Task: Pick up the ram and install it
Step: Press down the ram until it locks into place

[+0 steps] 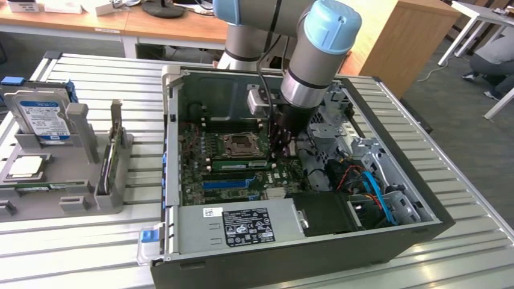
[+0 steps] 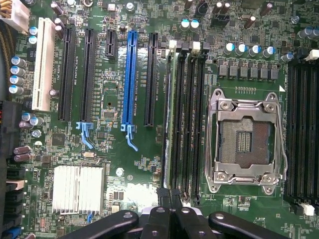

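Green ram [image 2: 172, 119] seated edge-up in a motherboard [image 2: 119, 164] slot, long axis parallel to neighbouring slots. End effector [image 2: 170, 196] pressed together, fingertips at ram's near end.

A slatted, pale metal table [image 1: 449, 180] takes up the foreground. Behind its far edge stand wooden desks [image 1: 161, 27] with white frames, carrying small white boxes [image 1: 60, 6] and a dark monitor base [image 1: 165, 8]. A wooden cabinet [image 1: 410, 36] stands beside them toward the exterior view's right, and further right a white table leg [image 1: 454, 33]. The floor [image 1: 458, 102] is grey carpet, evenly lit.
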Controlling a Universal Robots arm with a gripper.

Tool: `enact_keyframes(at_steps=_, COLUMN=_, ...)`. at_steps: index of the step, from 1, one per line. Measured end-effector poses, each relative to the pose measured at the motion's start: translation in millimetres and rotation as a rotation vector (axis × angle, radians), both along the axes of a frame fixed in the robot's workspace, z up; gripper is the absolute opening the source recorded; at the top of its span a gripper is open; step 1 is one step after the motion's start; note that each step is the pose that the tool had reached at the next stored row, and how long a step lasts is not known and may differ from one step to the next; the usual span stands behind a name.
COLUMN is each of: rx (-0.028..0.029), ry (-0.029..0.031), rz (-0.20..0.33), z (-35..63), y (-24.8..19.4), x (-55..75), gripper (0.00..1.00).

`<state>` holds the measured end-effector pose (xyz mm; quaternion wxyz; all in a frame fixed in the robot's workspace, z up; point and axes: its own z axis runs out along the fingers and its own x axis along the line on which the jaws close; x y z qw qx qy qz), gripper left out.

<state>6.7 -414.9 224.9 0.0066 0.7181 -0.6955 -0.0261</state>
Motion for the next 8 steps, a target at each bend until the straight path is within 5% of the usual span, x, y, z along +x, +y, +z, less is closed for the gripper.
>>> enact_keyframes(at_steps=8, rx=0.0000, ry=0.0000, rz=0.000, z=-0.6, y=0.0, x=0.0, gripper=0.11)
